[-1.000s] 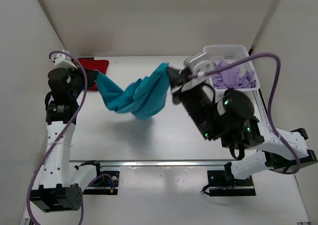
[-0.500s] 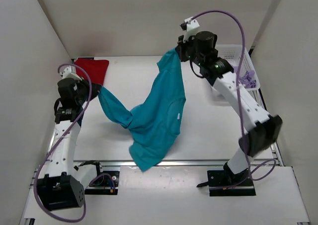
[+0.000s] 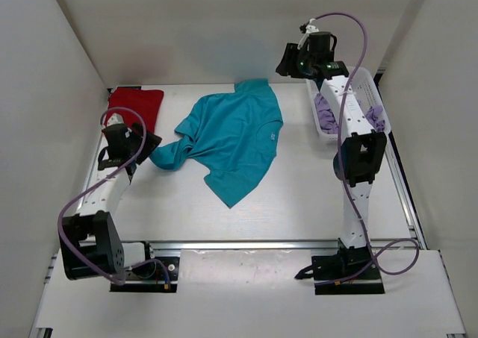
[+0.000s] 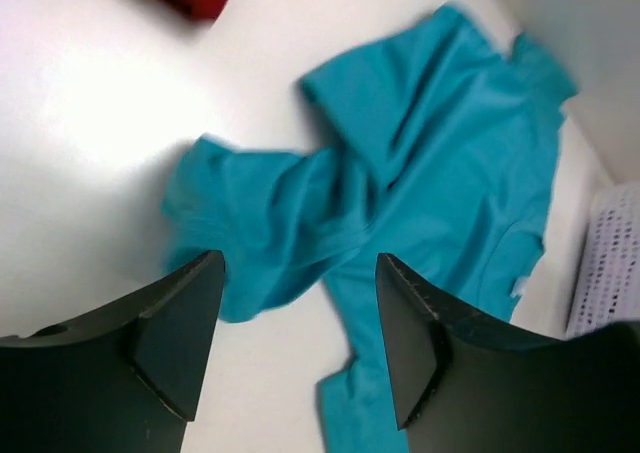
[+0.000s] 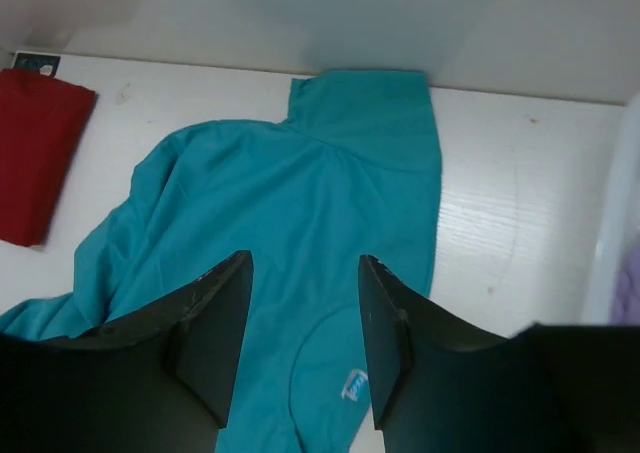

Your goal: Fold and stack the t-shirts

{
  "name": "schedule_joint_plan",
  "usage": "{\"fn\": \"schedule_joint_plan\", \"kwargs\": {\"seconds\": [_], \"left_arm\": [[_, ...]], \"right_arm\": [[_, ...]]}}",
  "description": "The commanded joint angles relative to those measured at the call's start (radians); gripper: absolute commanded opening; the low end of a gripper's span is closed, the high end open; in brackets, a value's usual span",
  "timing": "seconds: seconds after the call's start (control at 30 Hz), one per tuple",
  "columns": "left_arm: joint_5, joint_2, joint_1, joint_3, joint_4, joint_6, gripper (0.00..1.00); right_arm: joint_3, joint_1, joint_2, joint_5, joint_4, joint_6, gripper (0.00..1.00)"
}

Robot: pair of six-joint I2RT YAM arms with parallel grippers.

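The teal-blue t-shirt lies spread but rumpled on the table, its hem end bunched toward the left; it also shows below both wrist cameras. My left gripper hovers at the shirt's hem end, open and empty. High near the back wall, my right gripper is open and empty above the shirt's collar end. A folded deep red t-shirt lies at the back left. The pale lavender t-shirt sits crumpled in the basket.
The white mesh basket stands at the back right, beside the right arm's long reach. White walls close in the table on three sides. A metal rail runs along the near edge.
Both grippers have opened and let go of the teal shirt, which hung between them and now lies on the table. The right arm has stretched toward the back wall; the left has drawn back.
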Motion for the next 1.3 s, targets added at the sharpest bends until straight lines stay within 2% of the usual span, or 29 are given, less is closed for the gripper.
{"fn": "schedule_joint_plan", "kwargs": {"seconds": [0.0, 0.03, 0.07, 0.13, 0.17, 0.2, 0.23, 0.33, 0.47, 0.63, 0.77, 0.83, 0.93, 1.07, 1.13, 1.17, 1.23, 1.27], "left_arm": [[-0.21, -0.121, -0.102, 0.081, 0.065, 0.063, 0.73], [-0.273, -0.159, -0.116, 0.068, 0.076, 0.084, 0.73], [-0.307, -0.169, -0.204, 0.052, 0.082, 0.125, 0.69], [-0.388, -0.181, -0.316, 0.03, 0.085, 0.17, 0.62], [-0.402, -0.169, -0.338, 0.013, 0.081, 0.193, 0.62], [-0.411, -0.157, -0.363, 0.01, 0.073, 0.204, 0.62], [-0.393, -0.138, -0.374, 0.001, 0.068, 0.215, 0.62], [-0.326, -0.033, -0.378, 0.036, 0.058, 0.198, 0.66], [-0.33, 0.102, -0.386, 0.097, 0.074, 0.204, 0.7], [-0.328, 0.26, -0.397, 0.24, 0.03, 0.248, 0.74], [-0.338, 0.372, -0.418, 0.324, 0.016, 0.279, 0.78], [-0.345, 0.422, -0.418, 0.372, 0.008, 0.287, 0.77], [-0.371, 0.5, -0.42, 0.448, -0.041, 0.325, 0.69], [-0.44, 0.548, -0.412, 0.476, -0.061, 0.371, 0.69], [-0.442, 0.589, -0.403, 0.499, -0.07, 0.382, 0.67], [-0.44, 0.6, -0.398, 0.507, -0.082, 0.388, 0.62], [-0.431, 0.629, -0.398, 0.524, -0.076, 0.399, 0.5], [-0.419, 0.634, -0.395, 0.539, -0.096, 0.381, 0.37]], "right_arm": [[0.026, 0.083, -0.129, 0.098, -0.192, 0.014, 0.45], [-0.09, 0.13, -0.17, 0.124, -0.202, 0.008, 0.44], [-0.168, 0.162, -0.236, 0.165, -0.169, 0.001, 0.42], [-0.579, 0.262, -0.372, 0.221, 0.056, -0.001, 0.4], [-0.677, 0.285, -0.466, 0.232, 0.133, 0.007, 0.39], [-0.854, 0.331, -0.547, 0.238, 0.243, 0.025, 0.38], [-0.985, 0.356, -0.575, 0.238, 0.308, 0.04, 0.38], [-1.184, 0.441, -0.681, 0.279, 0.353, 0.077, 0.37], [-1.362, 0.506, -0.717, 0.365, 0.382, 0.134, 0.46], [-1.483, 0.456, -0.683, 0.381, 0.471, 0.22, 0.48], [-1.476, 0.428, -0.628, 0.399, 0.485, 0.224, 0.5], [-1.467, 0.427, -0.589, 0.388, 0.502, 0.231, 0.48], [-1.458, 0.413, -0.537, 0.367, 0.517, 0.231, 0.46], [-1.412, 0.405, -0.481, 0.359, 0.553, 0.223, 0.45], [-1.37, 0.402, -0.447, 0.336, 0.547, 0.221, 0.37], [-1.364, 0.396, -0.436, 0.322, 0.544, 0.223, 0.33], [-1.329, 0.384, -0.404, 0.306, 0.531, 0.218, 0.13], [-1.326, 0.382, -0.398, 0.31, 0.53, 0.223, 0.04]]}}
